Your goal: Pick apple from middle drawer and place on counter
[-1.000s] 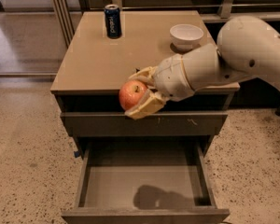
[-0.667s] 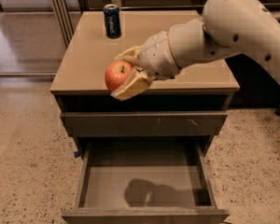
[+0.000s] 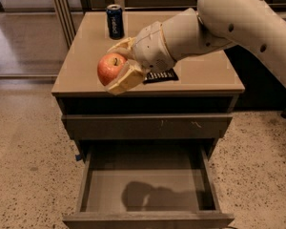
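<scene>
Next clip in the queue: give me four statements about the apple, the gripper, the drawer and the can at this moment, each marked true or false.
1. The gripper is shut on the apple, one of the fingers below it and the other above. True.
2. The apple lies on the floor of the middle drawer. False: it is held up over the front left part of the counter, and the drawer floor shows only a shadow.
3. The middle drawer is pulled open. True.
4. The soda can lies on its side at the counter's front edge. False: it stands upright near the back edge.
</scene>
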{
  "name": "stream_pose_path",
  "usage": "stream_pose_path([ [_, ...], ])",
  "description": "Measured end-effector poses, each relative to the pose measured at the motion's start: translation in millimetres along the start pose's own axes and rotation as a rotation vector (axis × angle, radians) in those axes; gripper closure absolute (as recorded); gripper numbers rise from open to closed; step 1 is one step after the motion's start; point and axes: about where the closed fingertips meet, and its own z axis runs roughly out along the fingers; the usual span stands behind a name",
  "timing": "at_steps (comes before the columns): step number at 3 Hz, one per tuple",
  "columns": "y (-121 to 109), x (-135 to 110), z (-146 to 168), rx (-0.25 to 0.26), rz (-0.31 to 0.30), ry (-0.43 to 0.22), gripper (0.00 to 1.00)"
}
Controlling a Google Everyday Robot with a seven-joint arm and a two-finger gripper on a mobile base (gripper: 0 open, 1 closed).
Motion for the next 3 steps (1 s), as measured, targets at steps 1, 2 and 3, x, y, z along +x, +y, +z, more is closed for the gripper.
stream_pose_path([
  [1, -10, 6, 3, 0.030, 0.028, 0.018, 1.00],
  [2, -37, 22, 8, 0.075, 0.071, 0.043, 1.00],
  [3, -67, 40, 15, 0.107, 0.110, 0.060, 1.00],
])
